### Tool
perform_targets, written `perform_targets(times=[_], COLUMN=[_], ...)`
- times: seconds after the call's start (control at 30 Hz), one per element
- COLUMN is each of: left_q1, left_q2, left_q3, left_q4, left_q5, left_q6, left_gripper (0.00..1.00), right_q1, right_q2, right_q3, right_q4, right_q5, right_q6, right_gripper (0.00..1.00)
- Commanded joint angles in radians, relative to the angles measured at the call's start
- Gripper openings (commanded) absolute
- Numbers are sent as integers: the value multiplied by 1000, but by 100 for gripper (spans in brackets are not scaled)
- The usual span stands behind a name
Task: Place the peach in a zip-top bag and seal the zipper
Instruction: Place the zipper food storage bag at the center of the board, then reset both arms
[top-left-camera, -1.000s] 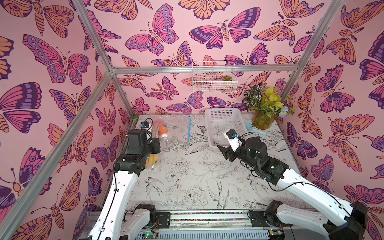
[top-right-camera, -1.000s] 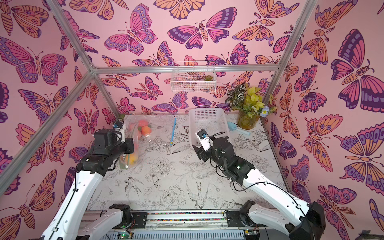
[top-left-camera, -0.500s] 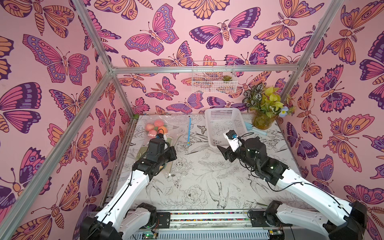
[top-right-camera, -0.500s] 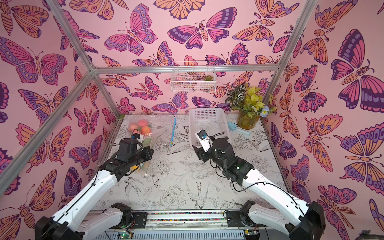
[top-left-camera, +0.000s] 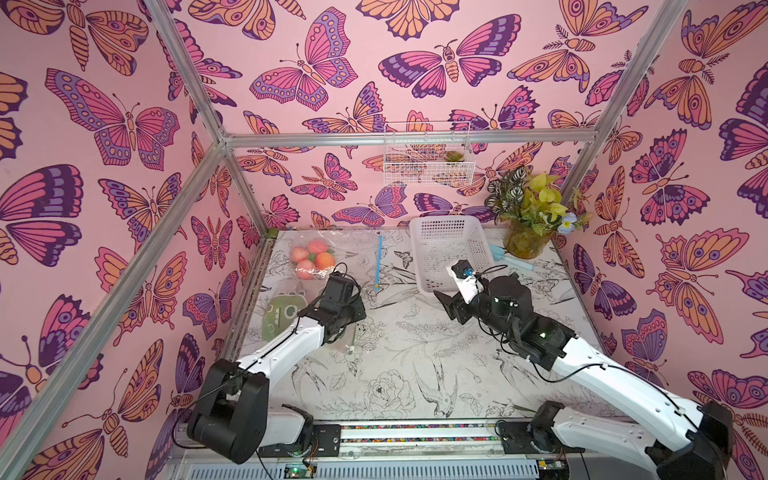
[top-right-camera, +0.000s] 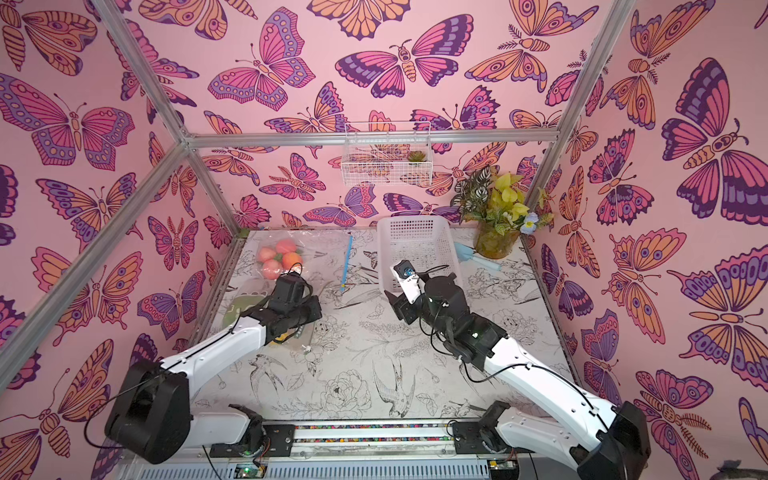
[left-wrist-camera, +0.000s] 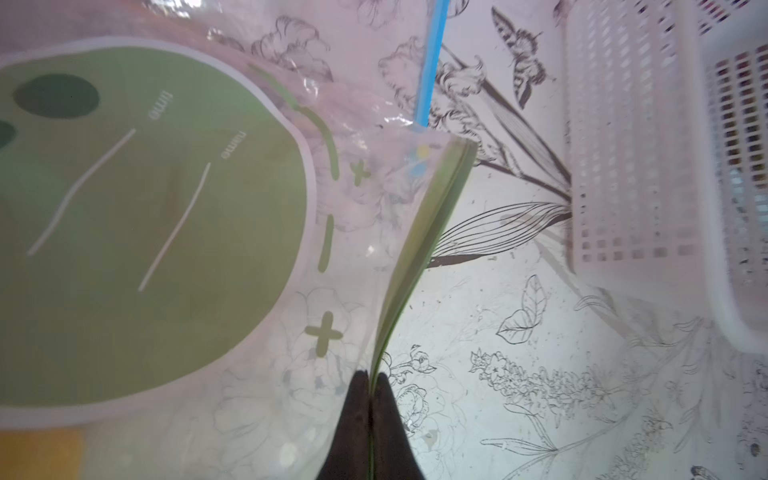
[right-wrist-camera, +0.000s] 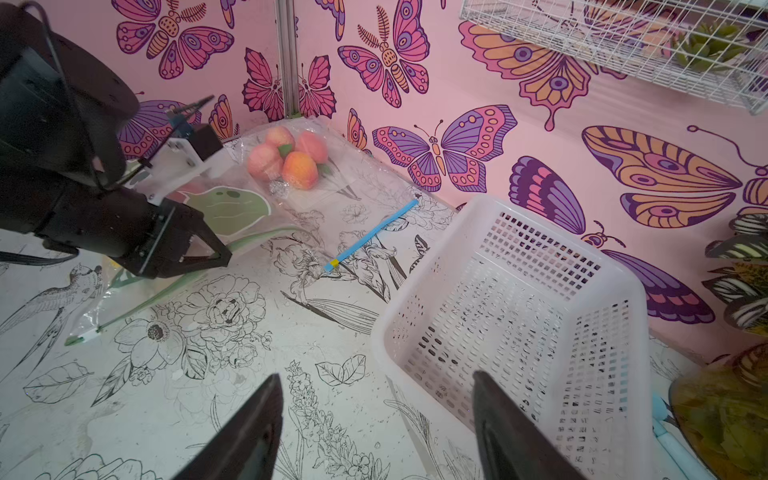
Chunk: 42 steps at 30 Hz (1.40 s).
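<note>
Your left fingers (left-wrist-camera: 353, 428) are pressed together on the green zipper strip (left-wrist-camera: 419, 249) of the zip-top bag (left-wrist-camera: 340, 249), so the left gripper (left-wrist-camera: 370, 380) pinches it edge-on at one spot. The right gripper (right-wrist-camera: 376, 376) hangs just beside the white basket (right-wrist-camera: 552, 235), its right fingers (right-wrist-camera: 257, 424) wide apart with nothing between them. An orange-yellow patch (left-wrist-camera: 41, 453) shows through the film; you may take it for the peach already inside (a guess, it is blurred), while four other peaches (top-left-camera: 311, 259) sit bunched in the far left corner on a second clear bag (right-wrist-camera: 332, 183) with a blue zipper (top-left-camera: 378, 259). The risk is that nothing anchors the bag: run the pinch along the strip and the whole bag may drag over the table (top-left-camera: 415, 353) instead of sealing. The arched strip could also slip from so narrow a grip, and at its far end the lips look slightly parted. Only the wrist views show the pinch itself, which both top views hide under the wrist. The right wrist view alone gives you the strip's full run to a small green and white tab (right-wrist-camera: 85, 336), likely the slider
</note>
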Motion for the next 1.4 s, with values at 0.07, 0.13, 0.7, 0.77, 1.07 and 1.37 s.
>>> perform_targets(times=[0.07,0.13,0.7,0.77,1.07,1.37], left_q1=[-17,-22,-29,-29,-28,-26], left_q2=[74,93,75,40,-162,-336], left_q3=[38,43,59,54,23,-6], left_q4=[24,27,31,30,-42,-141], left_q5=[-28,-23,34,42,9,-274], left_q6=[27,26,30,37,117,231], left_gripper=[0,0,46,50,64,64], right_q1=[-3,-3,-4,-3,-3,-21], right_q2=[12,14,12,14,14,-43], right_q3=[-10,-10,-32,-35,-51,-125], right_q4=[13,13,13,13,23,74], right_q5=[17,20,33,35,116,407], right_q6=[7,5,9,11,21,19], right_gripper=[72,72,73,73,73,73])
